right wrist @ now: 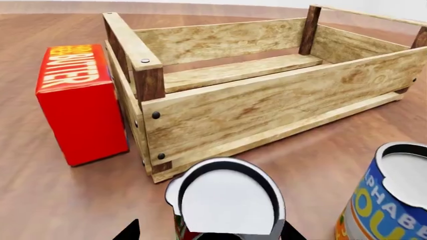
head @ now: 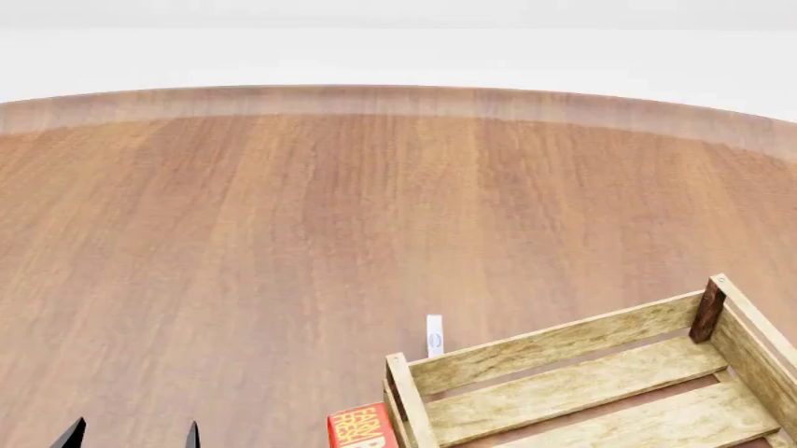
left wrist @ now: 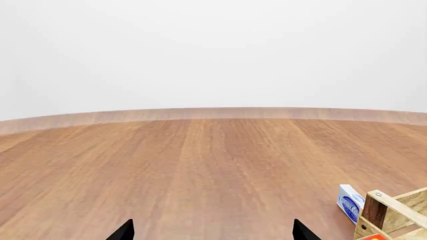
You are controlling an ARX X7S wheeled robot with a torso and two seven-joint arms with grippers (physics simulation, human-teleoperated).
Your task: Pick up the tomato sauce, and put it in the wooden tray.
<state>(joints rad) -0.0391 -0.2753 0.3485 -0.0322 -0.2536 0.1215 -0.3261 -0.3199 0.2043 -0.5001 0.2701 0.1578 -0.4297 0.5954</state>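
Brown wood-grain counter (head: 249, 243) is seen stretching away to a curved far edge against a pale wall, filling most of the head and left wrist views. Largest upon it is the wooden tray (right wrist: 267, 100), an open-topped crate of pale slats with darker corner posts, shown empty in the right wrist view and cut off at the lower right of the head view. A red box (right wrist: 80, 105) lettered in yellow is stood just beside one short end of the tray, very close to its slats or touching them. A blue-and-yellow can (right wrist: 387, 200) is seen near the tray's long side, well apart from the red box. The tomato sauce (right wrist: 227, 200), its silvery-white lid turned toward the right wrist camera, is placed upright on the counter just outside the tray's near corner, between the red box and the blue-and-yellow can. A small white-and-blue packet (left wrist: 349, 202) is stood on edge near the tray's far corner. The right gripper (right wrist: 210, 231) is shown with its jaws spread wide, one dark tip on either side of the tomato sauce, without a visible grip on it. The left gripper (left wrist: 213, 231) is shown with its jaws wide apart over bare counter, nothing held.
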